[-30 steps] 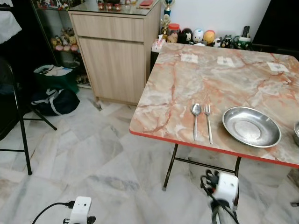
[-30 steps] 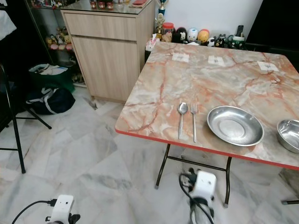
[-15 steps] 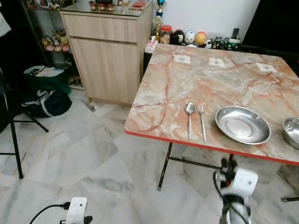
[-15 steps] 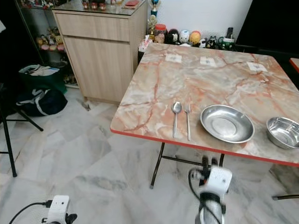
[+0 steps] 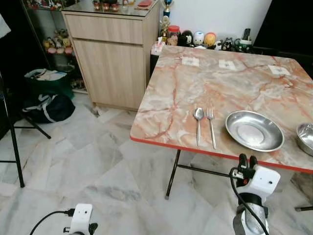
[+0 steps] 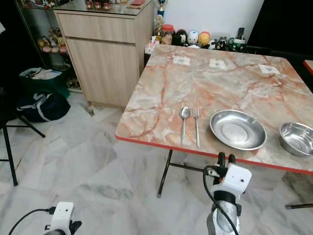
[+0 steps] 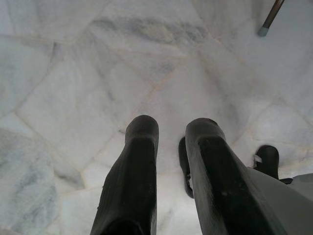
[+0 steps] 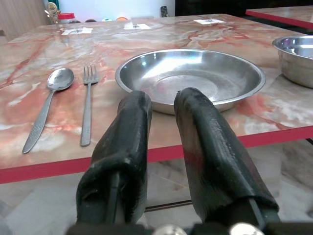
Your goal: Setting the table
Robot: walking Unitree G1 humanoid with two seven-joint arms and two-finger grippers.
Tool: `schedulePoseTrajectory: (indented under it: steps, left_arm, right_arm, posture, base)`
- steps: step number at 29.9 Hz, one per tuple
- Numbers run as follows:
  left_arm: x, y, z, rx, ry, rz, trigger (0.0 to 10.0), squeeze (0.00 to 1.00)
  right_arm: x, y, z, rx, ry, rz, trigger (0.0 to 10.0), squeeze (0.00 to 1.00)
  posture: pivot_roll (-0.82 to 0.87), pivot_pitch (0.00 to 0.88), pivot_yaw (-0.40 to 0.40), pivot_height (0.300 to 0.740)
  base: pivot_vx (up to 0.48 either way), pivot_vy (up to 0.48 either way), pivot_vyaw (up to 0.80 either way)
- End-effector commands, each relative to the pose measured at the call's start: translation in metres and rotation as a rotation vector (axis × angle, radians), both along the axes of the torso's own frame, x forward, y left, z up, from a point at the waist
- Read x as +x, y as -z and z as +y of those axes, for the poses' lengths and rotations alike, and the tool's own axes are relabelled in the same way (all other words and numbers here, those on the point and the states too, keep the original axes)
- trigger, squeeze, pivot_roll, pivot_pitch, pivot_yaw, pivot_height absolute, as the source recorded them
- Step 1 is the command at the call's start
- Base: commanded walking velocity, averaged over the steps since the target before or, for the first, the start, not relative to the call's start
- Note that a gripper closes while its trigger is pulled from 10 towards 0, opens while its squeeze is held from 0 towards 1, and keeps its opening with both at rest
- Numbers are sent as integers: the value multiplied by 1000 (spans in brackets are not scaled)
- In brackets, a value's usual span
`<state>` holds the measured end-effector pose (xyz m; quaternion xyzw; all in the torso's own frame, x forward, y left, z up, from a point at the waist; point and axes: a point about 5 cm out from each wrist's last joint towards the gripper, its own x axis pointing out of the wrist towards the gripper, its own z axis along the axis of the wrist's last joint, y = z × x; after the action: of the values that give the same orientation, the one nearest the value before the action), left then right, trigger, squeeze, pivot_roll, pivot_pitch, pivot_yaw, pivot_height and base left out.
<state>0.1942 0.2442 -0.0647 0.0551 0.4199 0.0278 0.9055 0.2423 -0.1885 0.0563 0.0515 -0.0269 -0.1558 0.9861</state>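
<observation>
On the marble table (image 5: 220,83) a spoon (image 5: 198,117) and a fork (image 5: 211,125) lie side by side, left of a shallow steel plate (image 5: 254,130). A steel bowl (image 6: 297,138) stands right of the plate. My right gripper (image 5: 247,159) points upward just below the table's red front edge, in front of the plate. In the right wrist view its fingers (image 8: 127,132) stand close together with nothing between them, aimed at the plate (image 8: 190,76). My left gripper (image 7: 168,129) hangs low over the floor with nothing held.
A wooden cabinet (image 5: 115,58) stands left of the table, with bags (image 5: 46,105) on the floor beside it. A black chair leg (image 5: 12,142) is at far left. Figurines (image 5: 200,38) line the wall behind the table. Paper cards (image 5: 190,61) lie on its far side.
My right arm has risen from low over the floor to just under the table's front edge. The camera shifted a little; the tableware has not moved.
</observation>
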Motion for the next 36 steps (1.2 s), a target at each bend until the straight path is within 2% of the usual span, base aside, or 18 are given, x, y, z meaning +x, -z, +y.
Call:
schedulePoseTrajectory:
  steps: [1, 5, 16, 29, 36]
  left_arm:
    - [0, 1, -4, 5, 21, 3, 10000, 0]
    - [-1, 2, -4, 3, 18, 4, 10000, 0]
    - [-7, 5, -4, -6, -4, 19, 10000, 0]
    - [-6, 5, -5, -12, -22, 8, 10000, 0]
    - [-6, 5, -5, -11, -24, 10, 10000, 0]
  right_arm:
    - [-3, -1, 0, 11, 11, 6, 10000, 0]
    - [-3, -1, 0, 17, 14, 10, 10000, 0]
    - [1, -4, 0, 28, 8, 18, 10000, 0]
    - [5, -8, -1, 29, 6, 12, 10000, 0]
    - [7, -10, 1, 32, -2, 5, 10000, 0]
  posture:
    - [89, 17, -62, 740]
    - [95, 17, -70, 740]
    - [95, 21, -77, 740]
    - [96, 18, -85, 740]
    - [100, 17, -87, 740]
  base:
    - [0, -480, 0]
    - [0, -390, 0]
    - [0, 0, 0]
    - [0, 0, 0]
    - [329, 0, 0]
